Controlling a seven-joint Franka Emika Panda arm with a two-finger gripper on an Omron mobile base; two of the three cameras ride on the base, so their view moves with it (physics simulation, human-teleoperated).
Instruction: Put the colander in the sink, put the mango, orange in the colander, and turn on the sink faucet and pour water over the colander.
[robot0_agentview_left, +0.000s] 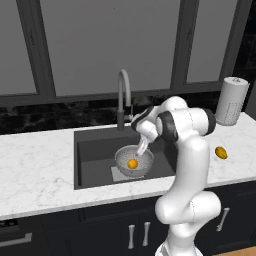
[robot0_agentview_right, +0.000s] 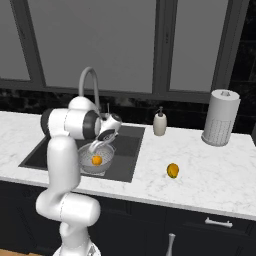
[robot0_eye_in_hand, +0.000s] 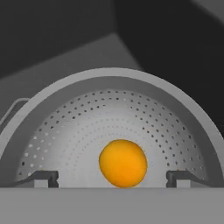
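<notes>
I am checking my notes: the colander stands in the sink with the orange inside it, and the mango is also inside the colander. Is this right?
Not quite. The colander stands in the sink with the orange inside it, but the mango is not there: it lies on the counter to the right of the sink. The right base view shows this clearly.

I see sink (robot0_agentview_right: 127, 150) set in white marble counter (robot0_agentview_right: 210, 170). Colander (robot0_agentview_right: 86, 164) sits inside sink, orange (robot0_agentview_right: 96, 160) in its bowl. My gripper (robot0_agentview_right: 97, 146) hangs just above colander, pointing down at orange; jaw spread hard to read here. Faucet (robot0_agentview_right: 89, 82) arches behind sink. Soap dispenser (robot0_agentview_right: 160, 123) just right of sink, at back. Mango (robot0_agentview_right: 173, 170) on counter right of sink, well apart from it. Paper towel roll (robot0_agentview_right: 220, 118) far right of sink.
</notes>
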